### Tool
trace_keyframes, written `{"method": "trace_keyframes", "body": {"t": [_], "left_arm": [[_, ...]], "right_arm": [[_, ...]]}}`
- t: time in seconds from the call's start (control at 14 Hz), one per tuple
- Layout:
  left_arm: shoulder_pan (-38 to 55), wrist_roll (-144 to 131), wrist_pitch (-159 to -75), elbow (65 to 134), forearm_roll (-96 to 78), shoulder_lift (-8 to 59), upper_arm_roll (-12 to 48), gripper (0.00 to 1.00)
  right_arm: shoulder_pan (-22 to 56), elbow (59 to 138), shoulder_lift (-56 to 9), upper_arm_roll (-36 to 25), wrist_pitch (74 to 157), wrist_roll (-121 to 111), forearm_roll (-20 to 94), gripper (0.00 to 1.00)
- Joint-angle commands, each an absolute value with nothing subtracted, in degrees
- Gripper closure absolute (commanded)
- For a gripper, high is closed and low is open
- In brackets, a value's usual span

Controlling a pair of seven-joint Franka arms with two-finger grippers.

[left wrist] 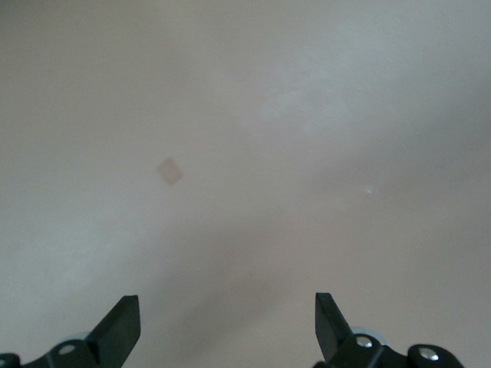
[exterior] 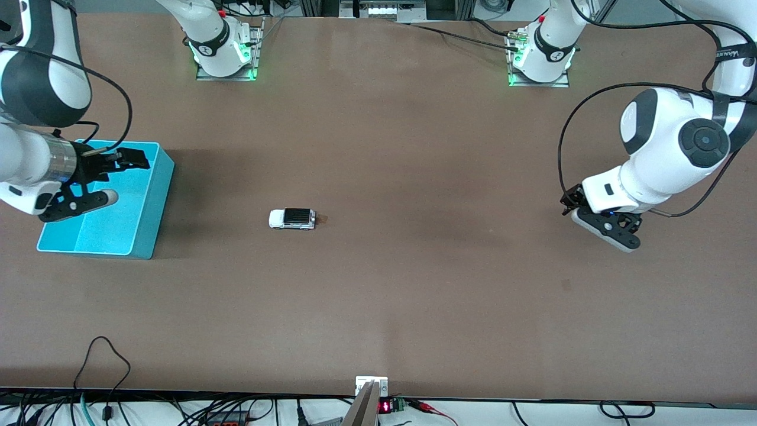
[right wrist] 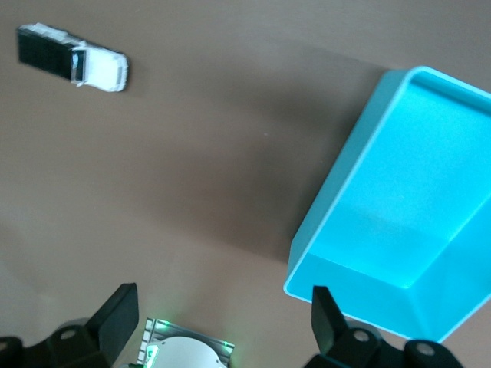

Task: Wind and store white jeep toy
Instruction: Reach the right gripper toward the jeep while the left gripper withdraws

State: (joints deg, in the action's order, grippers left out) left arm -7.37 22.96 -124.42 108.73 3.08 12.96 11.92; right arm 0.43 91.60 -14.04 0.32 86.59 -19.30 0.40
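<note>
The white jeep toy (exterior: pixel 293 218) stands on its wheels near the middle of the brown table, black roof up, with nothing touching it. It also shows in the right wrist view, the jeep toy (right wrist: pixel 73 57) well away from the fingers. My right gripper (exterior: pixel 127 178) hangs open and empty over the turquoise bin (exterior: pixel 158 189) at the right arm's end of the table; in its wrist view the right gripper (right wrist: pixel 222 310) has the bin (right wrist: pixel 360 192) beside it. My left gripper (exterior: pixel 609 232) moves over bare table at the left arm's end. Its wrist view shows the left gripper (left wrist: pixel 225 322) open and empty.
Both arm bases (exterior: pixel 225 53) (exterior: pixel 541 59) stand along the table edge farthest from the front camera. Cables and a small mount (exterior: pixel 371 387) line the nearest edge. A faint square mark (left wrist: pixel 169 170) lies on the table under the left gripper.
</note>
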Motion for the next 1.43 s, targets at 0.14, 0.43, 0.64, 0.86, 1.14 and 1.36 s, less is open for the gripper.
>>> {"method": "trace_keyframes", "body": {"t": [0.14,0.43,0.64,0.86,1.14,1.36], "left_arm": [[-7.56,16.72,-115.59,101.88,0.8,11.34,7.39,0.0],[-6.59,11.0,-111.55,98.36,-3.51,9.41,3.88,0.0],[-3.96,5.72,-104.96,94.15,-3.69,8.79,1.41,0.0],[-4.48,2.47,-97.85,91.77,-3.6,7.12,1.58,0.0],[-4.48,-1.67,-95.45,93.34,-3.43,3.7,2.2,0.0],[-4.57,-0.7,-95.8,94.83,-3.25,1.41,2.46,0.0]], "right_arm": [[4.12,97.71,-10.91,0.18,91.99,-27.4,0.97,0.0],[6.41,106.13,-8.63,0.79,102.35,-35.92,0.88,0.0],[5.54,112.14,-7.47,7.45,110.89,-44.71,0.62,0.0],[5.19,114.6,-7.56,13.69,116.7,-50.61,0.35,0.0],[6.42,116.19,-12.11,16.61,128.39,-59.75,-1.32,0.0],[7.2,115.84,-15.63,16.61,133.14,-65.11,-1.32,0.0]]}}
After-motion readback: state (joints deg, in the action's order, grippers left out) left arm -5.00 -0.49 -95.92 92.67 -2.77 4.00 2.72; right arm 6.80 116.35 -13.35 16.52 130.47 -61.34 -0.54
